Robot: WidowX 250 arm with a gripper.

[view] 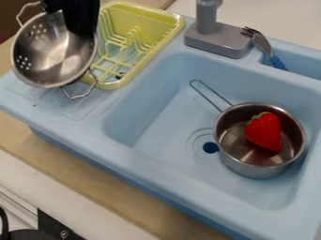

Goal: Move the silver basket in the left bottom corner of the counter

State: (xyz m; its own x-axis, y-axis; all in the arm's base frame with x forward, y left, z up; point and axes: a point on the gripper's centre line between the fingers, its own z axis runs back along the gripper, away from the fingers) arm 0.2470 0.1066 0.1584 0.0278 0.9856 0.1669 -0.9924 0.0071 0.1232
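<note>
Far L: silver basket (47,58), i.e. the metal colander, sits mostly L of & below the jaws in view, mouth turned up twd the camera, tilted. Its upper rim runs in behind the black gripper (80,27), so jaws & rim overlap in view; contact can't be confirmed. Upper wire handle (21,13) pokes out up-L of the jaws; lower handle (80,95) hangs below them, near side. Long axis, handle to handle, thus slants from up-L of the jaws to straight below, passing on their L. That's the relation that matters: bulk hangs off to one side, so a rim hold prob lets it swing or twist.

Jaws: can't tell if spread, closed or pinching the rim.

Just R of the jaws: yellow dish rack (171,33), its L side partly behind the basket. Lower handle overlaps the rack's near end in view, so prob a snag risk; a bit of lift first wd help, then go down-L, away fr rack. Target corner, as I read it, is down-L of the jaws, on the blue sink unit (47,118) or the wood counter (94,174) below it. Basket's bulk already lies on that side.
</note>
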